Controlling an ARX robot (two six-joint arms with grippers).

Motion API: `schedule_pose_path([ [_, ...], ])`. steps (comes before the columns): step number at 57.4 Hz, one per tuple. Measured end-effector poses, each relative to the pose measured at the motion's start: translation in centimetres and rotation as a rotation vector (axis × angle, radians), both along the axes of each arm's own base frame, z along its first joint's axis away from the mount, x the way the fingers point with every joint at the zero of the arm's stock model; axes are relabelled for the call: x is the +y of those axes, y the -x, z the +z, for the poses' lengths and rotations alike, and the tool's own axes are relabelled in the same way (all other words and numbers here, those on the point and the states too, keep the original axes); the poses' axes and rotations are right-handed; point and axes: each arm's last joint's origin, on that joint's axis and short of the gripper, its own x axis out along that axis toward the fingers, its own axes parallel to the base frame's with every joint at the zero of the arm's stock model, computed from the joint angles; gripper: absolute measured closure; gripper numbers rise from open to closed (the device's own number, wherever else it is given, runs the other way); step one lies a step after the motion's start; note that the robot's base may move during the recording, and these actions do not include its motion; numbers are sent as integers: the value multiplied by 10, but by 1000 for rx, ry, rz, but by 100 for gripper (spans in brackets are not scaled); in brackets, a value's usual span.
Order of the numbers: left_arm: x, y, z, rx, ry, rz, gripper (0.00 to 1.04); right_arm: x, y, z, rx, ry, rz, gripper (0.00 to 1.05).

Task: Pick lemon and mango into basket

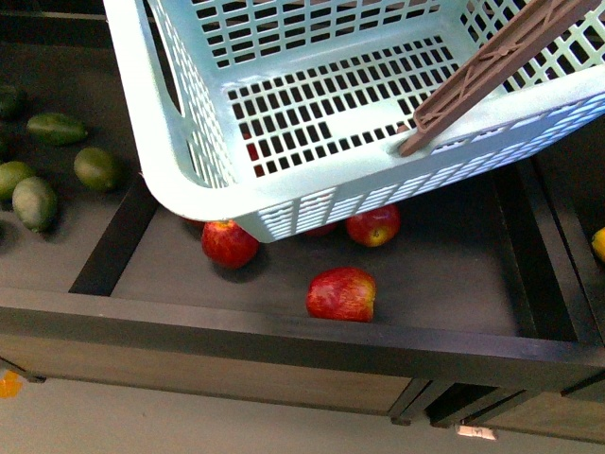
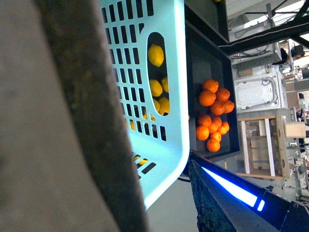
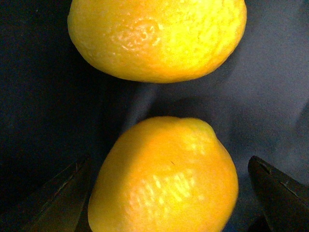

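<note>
The right gripper (image 3: 166, 205) hangs over a lemon (image 3: 164, 179) that lies on the dark floor of the counter. Its jaws are spread wide, with one dark finger (image 3: 58, 193) on each side of the fruit, not touching it yet. A second lemon (image 3: 154, 38) lies just beside the first. To do this step well, the gripper should likely go straight down, keep the fruit in the middle and close softly round its fat part. That way the round skin does not slip out and the neighbour is not bumped.

The basket (image 1: 203, 203) is tilted above the middle box of the counter, and its brown handle (image 1: 492, 66) lies across its rim. The part of its bottom that shows is bare. Red apples (image 1: 341, 294) lie under it, near the front edge. Green fruits (image 1: 95, 168) lie toward the left edge. A scrap of yellow fruit (image 1: 598, 244) shows at the right edge, so the lemons are likely there. No mango shows for sure. How the left gripper's jaws stand cannot be told. Oranges (image 2: 215, 113) fill another box, and past the counter stand a wooden crate (image 2: 263, 145) and a white machine (image 2: 256, 92).
</note>
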Motion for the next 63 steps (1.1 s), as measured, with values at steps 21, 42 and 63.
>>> schedule_pose_path([
  [21, 0, 0, 0, 0, 0, 1, 75, 3, -1, 0, -22, 0, 38, 39],
  [42, 0, 0, 0, 0, 0, 0, 75, -9, 31, 57, -196, 42, 111, 39],
  [63, 0, 0, 0, -1, -1, 2, 75, -18, 100, 206, -628, 259, 344, 39],
])
